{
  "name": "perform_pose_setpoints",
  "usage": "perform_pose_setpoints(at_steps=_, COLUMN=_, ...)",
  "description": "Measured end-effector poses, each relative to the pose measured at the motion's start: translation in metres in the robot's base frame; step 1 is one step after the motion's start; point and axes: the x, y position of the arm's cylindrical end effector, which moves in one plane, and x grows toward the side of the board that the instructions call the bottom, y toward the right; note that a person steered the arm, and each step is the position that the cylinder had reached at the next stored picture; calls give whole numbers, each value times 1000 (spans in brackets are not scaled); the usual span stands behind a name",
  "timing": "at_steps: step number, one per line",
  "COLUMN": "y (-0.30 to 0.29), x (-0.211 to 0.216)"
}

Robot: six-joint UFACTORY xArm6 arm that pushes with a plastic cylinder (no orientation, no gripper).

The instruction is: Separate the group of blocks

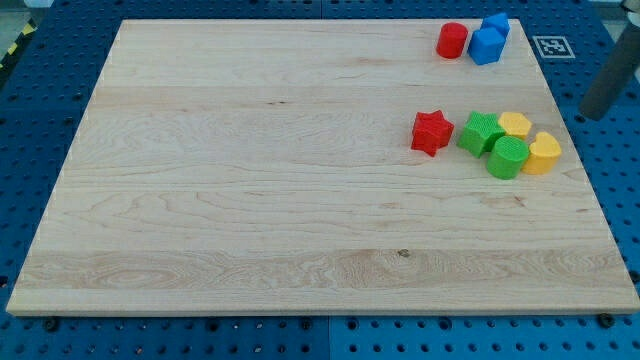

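Observation:
A tight group sits at the view's right: a green block [481, 132], a yellow block [515, 124], a green cylinder [507, 158] and a yellow block [544, 153], touching one another. A red star [432, 132] lies just to their left, a small gap away. At the view's top right, a red cylinder [452, 40] stands beside two blue blocks [487, 46] [496, 23] that touch each other. My tip [591, 116] is at the right edge, off the board, to the right of and slightly above the group, touching no block.
The wooden board [250, 180] rests on a blue pegboard [610, 190]. A black-and-white marker tag [552, 46] lies just past the board's top right corner.

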Motion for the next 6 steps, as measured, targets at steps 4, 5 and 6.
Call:
perform_pose_setpoints(at_steps=4, y=-48, x=51)
perform_pose_setpoints(at_steps=5, y=-87, x=51)
perform_pose_setpoints(at_steps=6, y=-127, x=52)
